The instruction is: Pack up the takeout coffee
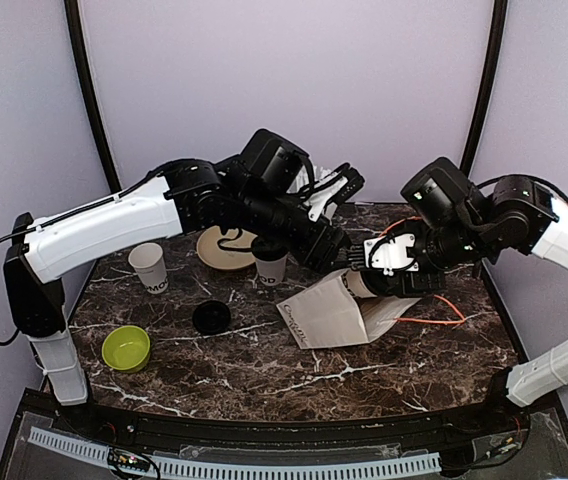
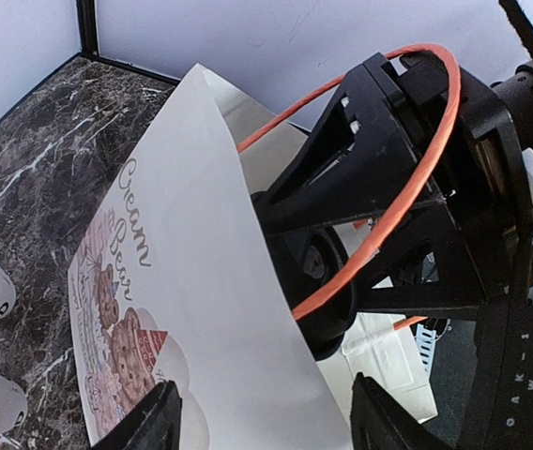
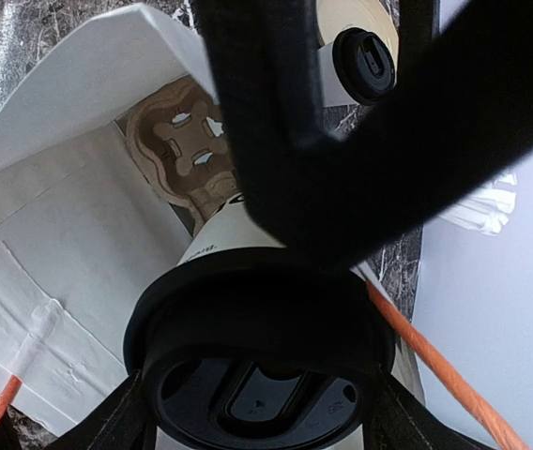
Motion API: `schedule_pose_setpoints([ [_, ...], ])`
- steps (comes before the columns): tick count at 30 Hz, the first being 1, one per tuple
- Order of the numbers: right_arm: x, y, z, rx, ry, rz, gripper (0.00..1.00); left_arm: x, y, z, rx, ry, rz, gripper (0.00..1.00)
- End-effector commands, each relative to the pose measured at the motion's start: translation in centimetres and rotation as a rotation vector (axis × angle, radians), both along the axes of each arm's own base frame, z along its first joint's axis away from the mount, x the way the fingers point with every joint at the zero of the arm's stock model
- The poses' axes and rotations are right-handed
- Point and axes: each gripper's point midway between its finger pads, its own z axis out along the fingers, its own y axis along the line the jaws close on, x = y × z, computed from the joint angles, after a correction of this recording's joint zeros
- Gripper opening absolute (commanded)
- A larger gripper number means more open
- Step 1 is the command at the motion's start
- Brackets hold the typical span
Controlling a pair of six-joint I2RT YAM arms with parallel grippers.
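Takeout coffee (image 3: 257,375): white paper cup with a black lid, gripped by the right end effector at the mouth of the bag. Its base points inward and its lid faces the right wrist camera.
Right end effector (image 3: 255,422): closed on the cup, one finger on each side just under the lid rim.
Left end effector (image 2: 266,417): open, with both fingers apart at the upper edge of the bag mouth and the paper wall lying between them. No clamp on the paper is visible.
Bag (image 1: 329,315): white paper, lying on its side mid-worktop with its mouth toward the right arm. The upper face is printed with lettering and bears.
Handle (image 2: 407,187): orange cord loop, arching over the right end effector at the bag mouth.
Carrier (image 3: 187,150): brown cardboard cup tray inside the bag, past the cup's base. Cannot tell whether the cup touches it.
Second coffee (image 1: 270,262): lidded and upright on the worktop, left of the bag and just beside the plate.
Plate (image 1: 219,250): tan, at the rear of the worktop, partly under the left arm.
Lidless cup (image 1: 149,268): upright, rear left.
Loose lid (image 1: 211,317): black, flat on the worktop between the lidless cup and the bag.
Bowl (image 1: 126,348): green, near left, well apart from the bag.
Straws (image 3: 482,202): white paper-wrapped bundle at the back; its holder is hidden.
Worktop (image 1: 264,370): dark marble with white veins.
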Motion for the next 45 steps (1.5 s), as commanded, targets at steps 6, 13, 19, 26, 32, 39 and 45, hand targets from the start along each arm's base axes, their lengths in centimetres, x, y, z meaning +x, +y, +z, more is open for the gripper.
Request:
schedule_pose_setpoints([
  [6,0.3,0.4,1.3,0.068,-0.01,-0.026,0.5,-2.3,0.5,3.1,-0.093,0.068,-0.043,0.68],
  [13,0.9,0.7,2.0,0.092,0.002,-0.05,0.49,-2.5,0.3,1.7,-0.047,0.079,-0.027,0.67],
  [19,1.3,0.7,2.2,0.103,0.007,-0.073,0.49,-2.6,0.3,1.3,-0.013,0.079,-0.02,0.64],
  [26,1.5,1.0,1.8,0.12,0.022,-0.079,0.49,-2.3,0.4,0.9,-0.001,0.092,0.01,0.66],
  [32,2.0,1.3,1.8,0.126,0.021,-0.094,0.49,-1.5,0.8,-0.4,0.062,0.086,0.052,0.55],
  [39,2.0,1.0,2.0,0.102,0.019,-0.086,0.49,-0.7,2.2,0.5,0.105,0.004,0.079,0.21],
  [45,1.4,0.4,1.5,0.071,0.028,-0.064,0.49,-0.6,2.0,0.2,0.127,0.004,0.058,0.07],
])
